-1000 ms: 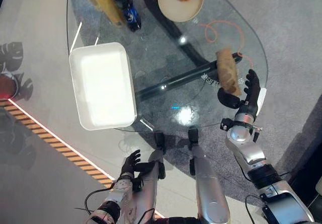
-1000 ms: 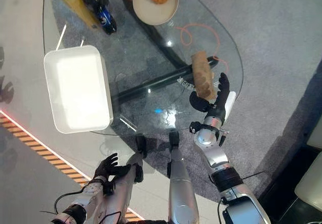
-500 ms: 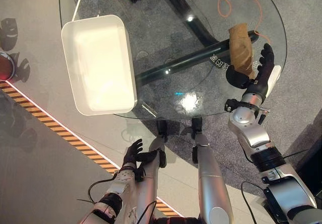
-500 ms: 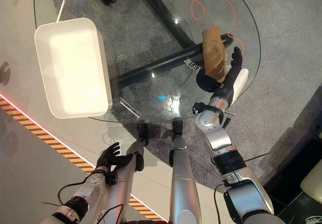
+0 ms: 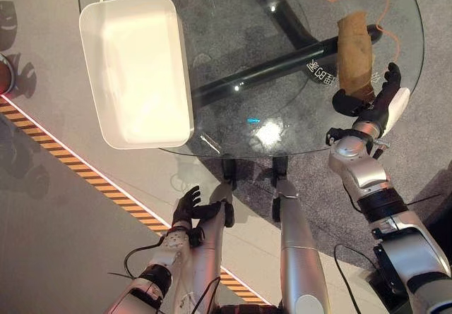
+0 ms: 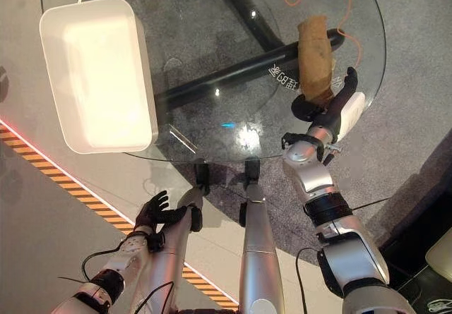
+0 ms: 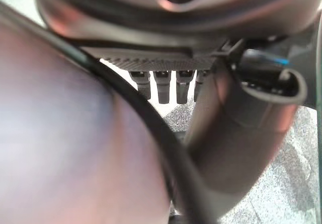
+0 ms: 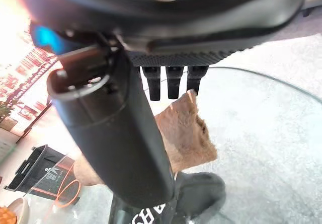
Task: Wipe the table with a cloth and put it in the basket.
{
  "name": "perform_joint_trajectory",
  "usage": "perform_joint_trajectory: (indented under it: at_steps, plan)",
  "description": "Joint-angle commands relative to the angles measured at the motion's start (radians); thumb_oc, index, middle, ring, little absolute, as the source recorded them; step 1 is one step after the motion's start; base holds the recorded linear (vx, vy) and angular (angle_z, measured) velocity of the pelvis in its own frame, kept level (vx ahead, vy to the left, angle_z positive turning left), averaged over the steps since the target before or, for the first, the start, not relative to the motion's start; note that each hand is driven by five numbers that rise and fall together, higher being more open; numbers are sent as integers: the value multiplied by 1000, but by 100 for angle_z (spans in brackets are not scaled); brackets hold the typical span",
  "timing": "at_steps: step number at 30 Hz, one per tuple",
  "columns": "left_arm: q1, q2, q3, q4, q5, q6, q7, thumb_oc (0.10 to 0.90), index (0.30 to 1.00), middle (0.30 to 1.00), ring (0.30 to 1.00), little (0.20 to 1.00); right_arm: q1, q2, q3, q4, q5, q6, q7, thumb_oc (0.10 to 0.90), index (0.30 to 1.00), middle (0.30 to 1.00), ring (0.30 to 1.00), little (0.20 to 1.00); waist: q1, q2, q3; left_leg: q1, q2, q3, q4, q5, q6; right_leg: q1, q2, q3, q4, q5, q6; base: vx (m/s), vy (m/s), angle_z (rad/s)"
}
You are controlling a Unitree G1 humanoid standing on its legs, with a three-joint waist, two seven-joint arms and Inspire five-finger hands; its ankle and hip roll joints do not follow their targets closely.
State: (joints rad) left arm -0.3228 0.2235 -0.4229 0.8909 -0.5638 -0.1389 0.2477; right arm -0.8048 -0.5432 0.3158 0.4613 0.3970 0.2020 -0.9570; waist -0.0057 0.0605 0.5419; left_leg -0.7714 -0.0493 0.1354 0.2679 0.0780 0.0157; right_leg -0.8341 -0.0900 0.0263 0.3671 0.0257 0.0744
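The brown cloth [image 5: 355, 56] lies bunched into a long, rumpled strip on the round glass table [image 5: 282, 17], near its edge on the robot's right. It looks soft, light and limp, so it should crumple under a grasp and drag easily across the smooth glass. The best hold seems to be the end nearest the robot, where the folds stack thick enough to pinch.

The right hand [image 5: 378, 102] is at that end, its fingers straight and spread on the outer side of the cloth and its thumb reaching under the tip. In the right wrist view the fingers [image 8: 170, 83] are straight, not curled round the cloth [image 8: 183, 128].

The white rectangular basket [image 5: 134, 67] sits well apart, on the table's left side.

The left hand [image 5: 191, 208] hangs low below the table edge, fingers loosely spread, holding nothing.
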Motion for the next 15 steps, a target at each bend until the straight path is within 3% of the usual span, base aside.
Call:
perform_joint_trajectory:
  at_steps: [1,12,15]
  plan:
    - [99,-7,-39,34,-12,4,-3,800,900,900,900,900,-66,-113,4,-50,6,-18,-25,800,900,900,900,900,-7,40,-22,-49,-49,-75,130,-119,-9,-25,53,-35,9,-17,-15,19,21,5]
    - [105,6,-60,1,-43,-1,-4,800,900,900,900,900,-157,-158,31,31,50,-51,49,800,900,900,900,900,8,58,-22,-91,-54,-84,141,-113,-9,-73,55,-38,31,-16,-12,9,13,3]
    - [110,8,-62,-4,-50,-7,-7,800,900,900,900,900,-166,-158,34,33,57,-35,52,800,900,900,900,900,10,62,-22,-104,-54,-82,145,-113,-10,-88,56,-36,38,-16,-12,8,22,2]
